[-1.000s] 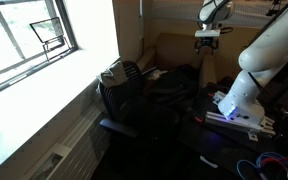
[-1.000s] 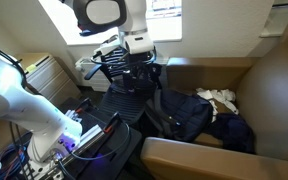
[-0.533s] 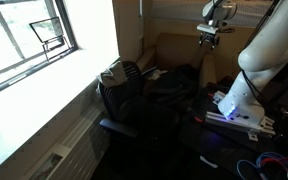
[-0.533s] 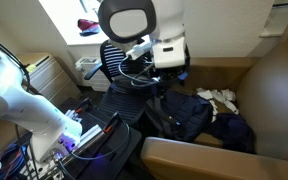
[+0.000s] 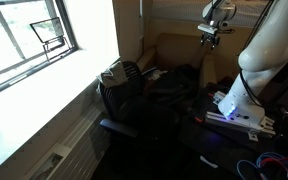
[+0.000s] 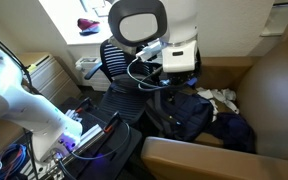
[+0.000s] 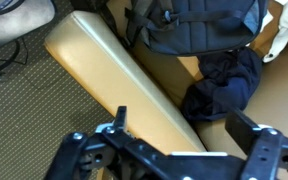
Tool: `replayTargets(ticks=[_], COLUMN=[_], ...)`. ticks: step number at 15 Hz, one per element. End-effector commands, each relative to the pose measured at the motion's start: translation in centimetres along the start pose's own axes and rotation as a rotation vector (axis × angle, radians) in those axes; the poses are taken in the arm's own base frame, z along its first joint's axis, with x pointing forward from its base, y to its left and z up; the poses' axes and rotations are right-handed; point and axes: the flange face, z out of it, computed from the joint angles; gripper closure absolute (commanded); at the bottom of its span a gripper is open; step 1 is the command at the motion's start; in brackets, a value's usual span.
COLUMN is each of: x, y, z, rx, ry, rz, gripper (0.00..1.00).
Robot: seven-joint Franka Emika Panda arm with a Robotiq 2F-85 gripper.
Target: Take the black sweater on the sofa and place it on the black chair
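The black sweater (image 7: 224,88) lies rumpled on the seat of the tan sofa (image 7: 104,65), beside a black backpack (image 7: 194,25). In an exterior view the sweater (image 6: 236,132) sits right of the backpack (image 6: 179,115). My gripper (image 7: 189,132) hangs open and empty above the sofa's padded arm, well above the sweater. It also shows high over the sofa (image 5: 174,50) as a small gripper (image 5: 212,38). The black chair (image 5: 134,92) with its ribbed back (image 6: 114,58) stands next to the sofa.
A white cloth (image 6: 221,97) lies on the sofa seat behind the sweater. A window (image 5: 29,40) with a wide sill runs along one wall. The robot's base (image 5: 239,105) and cables (image 6: 74,135) stand near the chair.
The gripper has moved from above the black chair across to above the sofa and stayed at about the same height. It stayed open. The sweater and backpack have not moved.
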Motion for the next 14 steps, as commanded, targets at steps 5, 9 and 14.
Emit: replayTargets(ticks=[5, 9, 14], x=[6.4, 9.1, 7.2], y=[-6.1, -9.3, -9.5], z=[2.7, 8.9, 12.1], rx=[0.176, 0.093, 0.011], ry=[0.017, 0.045, 0.022], rz=[0.410, 0.605, 0.575], gripper=[0.00, 0.00, 0.00])
